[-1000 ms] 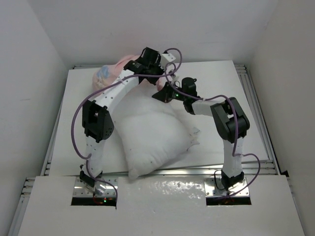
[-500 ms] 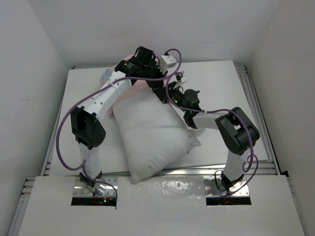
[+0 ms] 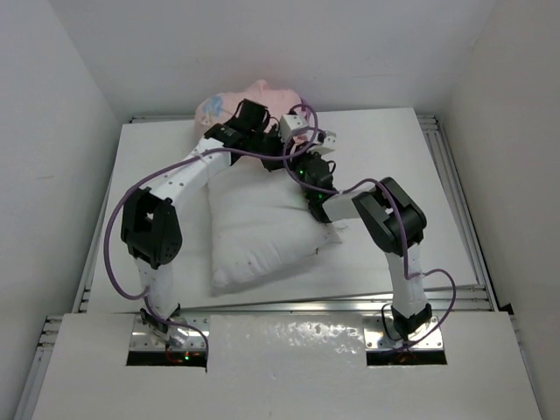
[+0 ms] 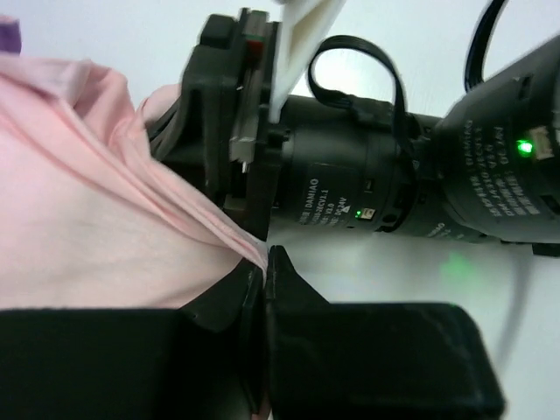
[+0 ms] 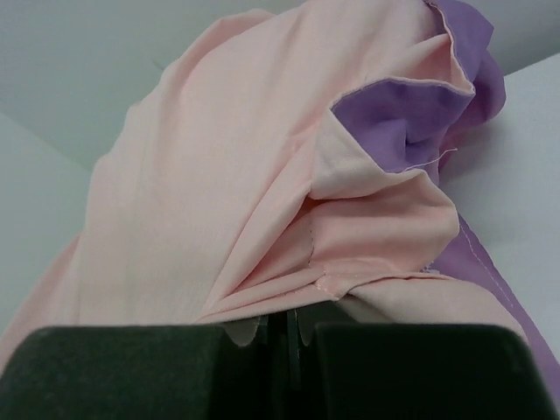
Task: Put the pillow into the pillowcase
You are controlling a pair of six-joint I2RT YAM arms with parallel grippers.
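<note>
The white pillow [image 3: 262,223] lies on the table's middle, tilted. The pillowcase [image 3: 254,94] is bunched at the far edge, pale pink side out, lifted above the pillow's far end. It fills the right wrist view [image 5: 262,175] with a purple fold at top right, and the left part of the left wrist view [image 4: 96,219]. My left gripper [image 4: 265,262] is shut on a pink hem of the pillowcase. My right gripper [image 5: 287,325] is shut on pink pillowcase folds. Both grippers meet near the pillow's far end [image 3: 293,149].
The white table [image 3: 394,157] ends at metal rails on the left, right and near sides. White walls stand close behind the pillowcase. The right arm's wrist [image 4: 420,192] lies right beside my left gripper.
My right gripper has risen and moved toward the back wall with the pillowcase, which now billows up pink. The pillow has shifted left and away from the table's near edge.
</note>
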